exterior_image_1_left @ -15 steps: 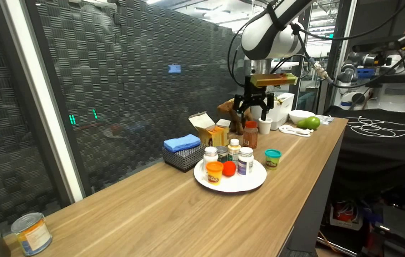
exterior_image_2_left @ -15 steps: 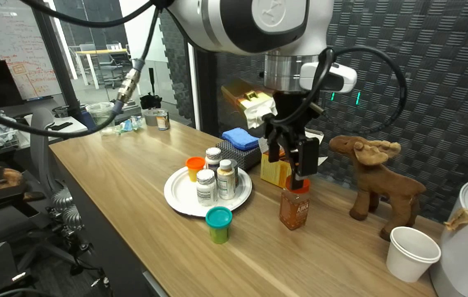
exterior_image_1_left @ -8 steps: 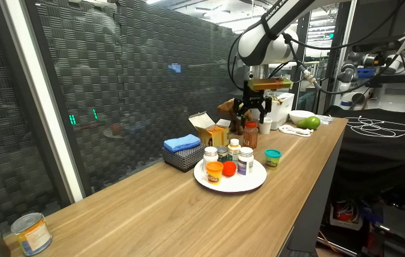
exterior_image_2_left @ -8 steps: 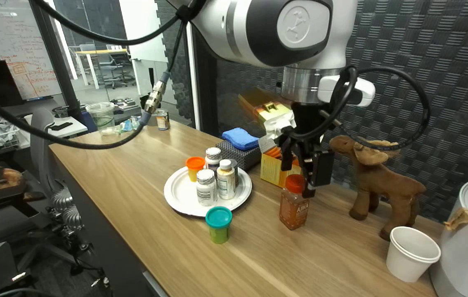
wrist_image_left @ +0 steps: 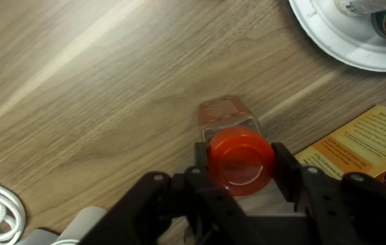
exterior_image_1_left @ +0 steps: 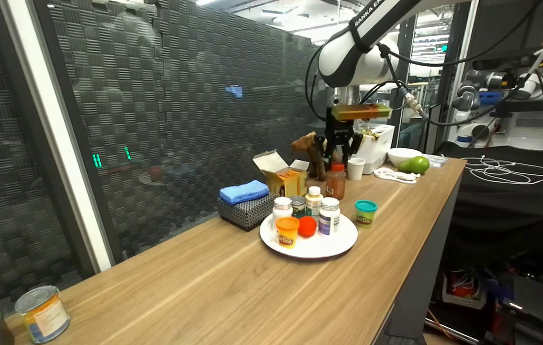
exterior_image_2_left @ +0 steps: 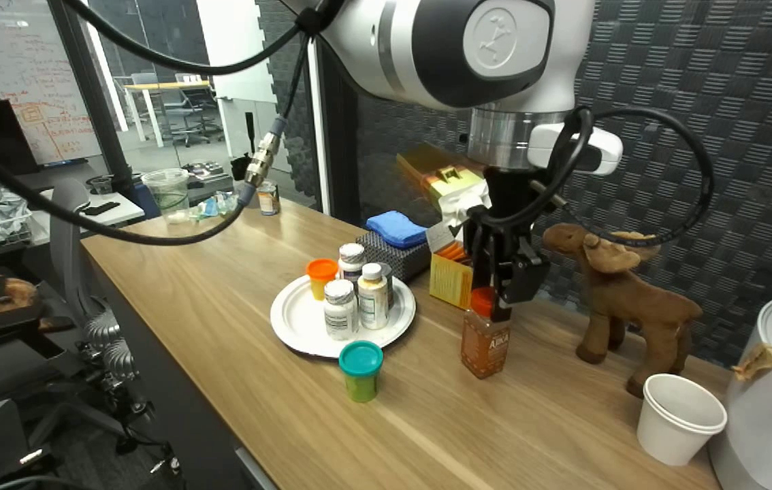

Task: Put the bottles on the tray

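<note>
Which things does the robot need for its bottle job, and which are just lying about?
For the job:
red-capped bottle in the gripper
white plate
three white-capped bottles on it

Just lying about:
orange tub
teal-lidded tub
blue cloth
yellow box
toy moose

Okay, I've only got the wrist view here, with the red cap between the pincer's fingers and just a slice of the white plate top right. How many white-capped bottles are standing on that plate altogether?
Observer: Three white-capped bottles stand on the white plate; both exterior views show them.
Operator: And is the red-capped jar up off the table or standing on it?
Observer: Standing on it; its base rests on the wood in an exterior view.
Operator: Anything near the plate that I might knock on the way over?
Observer: A teal-lidded tub stands beside the plate, not on it, so perhaps steer wide of that.
</note>
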